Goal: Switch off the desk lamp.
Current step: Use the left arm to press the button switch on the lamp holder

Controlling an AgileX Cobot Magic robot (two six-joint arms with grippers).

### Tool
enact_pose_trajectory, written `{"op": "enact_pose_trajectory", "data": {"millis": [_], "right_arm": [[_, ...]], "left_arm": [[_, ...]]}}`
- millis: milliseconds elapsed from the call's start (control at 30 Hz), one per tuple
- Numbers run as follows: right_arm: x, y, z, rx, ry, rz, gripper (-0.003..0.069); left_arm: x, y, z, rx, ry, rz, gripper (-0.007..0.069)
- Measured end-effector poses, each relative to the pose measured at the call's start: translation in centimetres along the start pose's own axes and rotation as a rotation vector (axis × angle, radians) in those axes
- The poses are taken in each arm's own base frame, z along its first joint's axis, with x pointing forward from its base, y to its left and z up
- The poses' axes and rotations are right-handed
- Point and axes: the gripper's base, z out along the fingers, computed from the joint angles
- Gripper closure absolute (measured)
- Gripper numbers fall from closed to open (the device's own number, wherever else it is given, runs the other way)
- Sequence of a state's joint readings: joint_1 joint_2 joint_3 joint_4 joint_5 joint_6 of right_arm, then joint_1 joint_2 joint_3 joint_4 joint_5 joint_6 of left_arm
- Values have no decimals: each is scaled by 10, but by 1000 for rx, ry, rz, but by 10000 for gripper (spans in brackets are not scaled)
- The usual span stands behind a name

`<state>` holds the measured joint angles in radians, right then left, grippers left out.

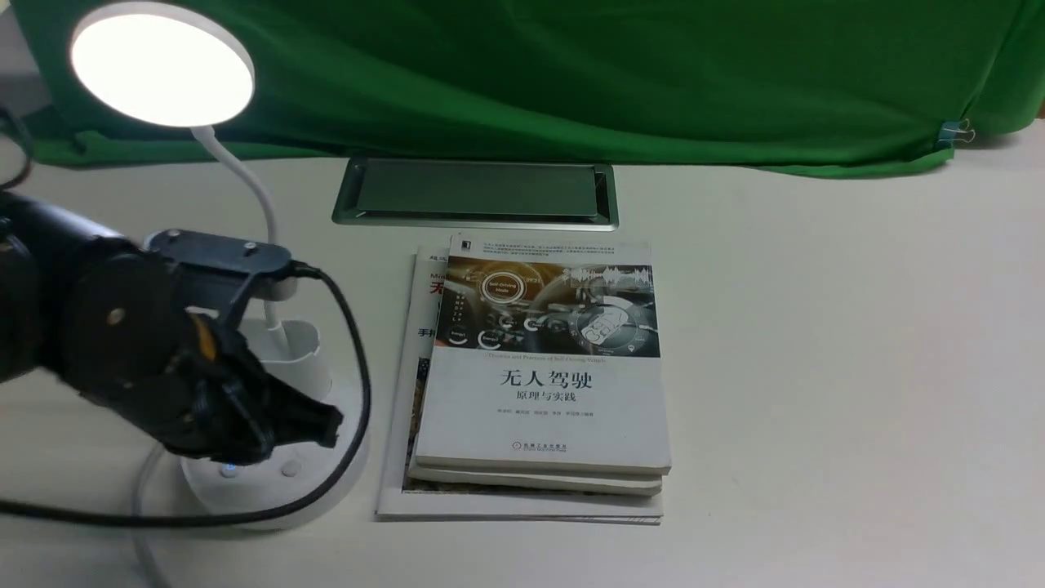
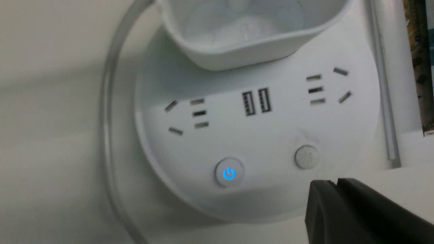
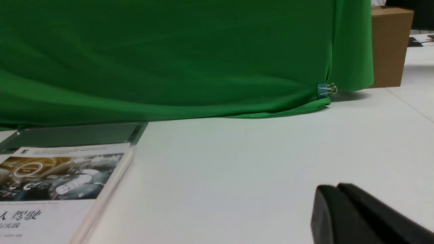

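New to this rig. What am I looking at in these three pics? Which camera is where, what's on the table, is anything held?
It is a robot with two arms, each ending in a two-finger gripper. The front view looks forward from between the arms. The other two views come from a camera on each wrist.

On the table stand a lit lamp and a stack of books. Behind them are a metal hatch and a green cloth.

The left gripper is shut and hovers over the lamp's base. Its wrist view shows the tip near a grey button, beside a blue-lit power button.

The right gripper, also shut, shows only in its own wrist view. Neither holds anything.
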<state>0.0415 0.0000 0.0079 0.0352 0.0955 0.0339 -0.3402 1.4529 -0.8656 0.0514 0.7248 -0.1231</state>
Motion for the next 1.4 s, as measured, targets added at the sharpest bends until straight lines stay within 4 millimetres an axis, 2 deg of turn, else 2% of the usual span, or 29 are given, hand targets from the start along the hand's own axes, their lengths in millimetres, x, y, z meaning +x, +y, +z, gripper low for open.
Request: {"op": "enact_pose_trajectory", "data": {"millis": [333,467,700,933,1033,1167,1267,1300,1400], "right_arm": [[0,0,0,0,0,0,622],[0,0,0,0,0,0,622],[0,0,0,0,0,0,622],[0,0,0,0,0,0,622],[0,0,0,0,0,0,622],[0,0,0,0,0,0,622],[0,0,0,0,0,0,622],[0,0,0,0,0,0,622],[0,0,0,0,0,0,622]], "left_arm": [[-4,-4,43,14,89,-1,606],[-9,-5,48,14,89,1,606],[-9,-4,41,13,71,3,606],[-11,-2,6,23,-62,-3,606],[-11,-2,3,24,-74,-2,606],[-7,-2,16,20,-27,-1,606],[-2,-3,31,19,20,-3,606],[3,-3,42,21,61,-7,606],[2,-4,50,28,60,-7,606]]}}
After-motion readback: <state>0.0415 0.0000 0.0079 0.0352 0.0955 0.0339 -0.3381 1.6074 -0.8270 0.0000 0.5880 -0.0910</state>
